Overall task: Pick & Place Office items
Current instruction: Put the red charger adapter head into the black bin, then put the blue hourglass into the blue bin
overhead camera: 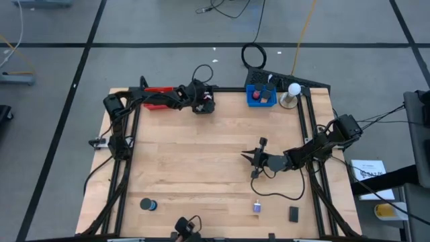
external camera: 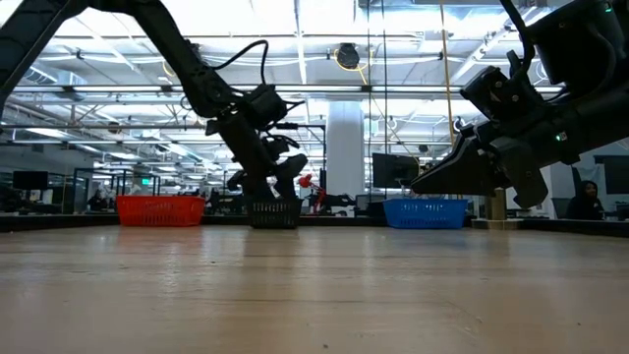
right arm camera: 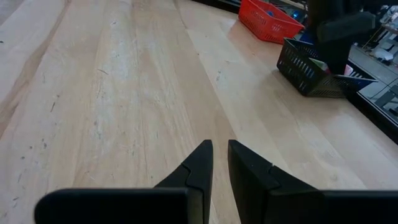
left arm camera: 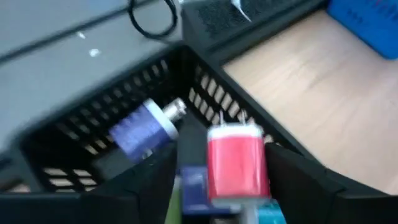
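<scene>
My left gripper point(overhead camera: 203, 104) hangs over the black tray point(overhead camera: 201, 107) at the table's far edge, tipped down into it. Its fingers point(left arm camera: 143, 186) stand open on either side of a red item with a white top point(left arm camera: 236, 163). Whether they touch it, I cannot tell. A blue-purple cylinder point(left arm camera: 146, 127) and other small items lie in the tray point(left arm camera: 74, 134). My right gripper point(overhead camera: 247, 156) waits right of the table's middle, slightly open with nothing between its fingers point(right arm camera: 220, 149). Loose office items lie near the front edge: a blue and black disc point(overhead camera: 148, 204), a small purple piece point(overhead camera: 257, 207) and a black block point(overhead camera: 293, 214).
A red tray point(overhead camera: 158, 97) stands left of the black one and a blue tray point(overhead camera: 261, 94) to its right, all along the far edge. A white ball-shaped lamp point(overhead camera: 293, 91) stands beside the blue tray. Bare wood point(overhead camera: 201, 161) lies between the arms.
</scene>
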Controlling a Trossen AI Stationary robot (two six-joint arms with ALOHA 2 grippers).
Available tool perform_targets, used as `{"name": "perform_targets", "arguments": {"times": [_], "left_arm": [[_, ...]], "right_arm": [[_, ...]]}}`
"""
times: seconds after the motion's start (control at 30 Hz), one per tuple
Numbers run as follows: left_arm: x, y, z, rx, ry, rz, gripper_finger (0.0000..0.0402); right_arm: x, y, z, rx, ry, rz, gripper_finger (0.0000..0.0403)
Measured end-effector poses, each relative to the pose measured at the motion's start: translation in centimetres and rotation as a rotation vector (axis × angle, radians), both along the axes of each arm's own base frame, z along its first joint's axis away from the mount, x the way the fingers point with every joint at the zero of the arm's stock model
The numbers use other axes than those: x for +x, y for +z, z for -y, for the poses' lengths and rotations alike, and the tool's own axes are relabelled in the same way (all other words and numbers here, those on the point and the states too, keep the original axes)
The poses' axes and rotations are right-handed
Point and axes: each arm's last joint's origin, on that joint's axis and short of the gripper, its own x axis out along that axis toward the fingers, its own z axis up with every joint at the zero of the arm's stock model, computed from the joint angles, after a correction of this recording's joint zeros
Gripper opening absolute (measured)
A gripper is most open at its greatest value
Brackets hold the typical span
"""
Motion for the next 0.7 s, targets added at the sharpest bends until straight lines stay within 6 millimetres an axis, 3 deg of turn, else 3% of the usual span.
{"name": "perform_targets", "arguments": {"times": [0.13, 0.27, 0.7], "left_arm": [[-0.38, 0.49, -0.05, 0.044, 0.058, -0.041, 0.0262], [-0.71, 0.84, -0.01, 0.069, 0.094, -0.077, 0.0252], [-0.52, 0.89, 0.18, 0.109, 0.040, -0.111, 0.0122]], "right_arm": [[0.00, 0.00, 0.01, 0.000, 0.000, 0.000, 0.0045], [0.00, -0.01, 0.01, -0.001, 0.000, -0.002, 0.0045], [0.00, 0.00, 0.01, 0.000, 0.000, 0.000, 0.0045]]}}
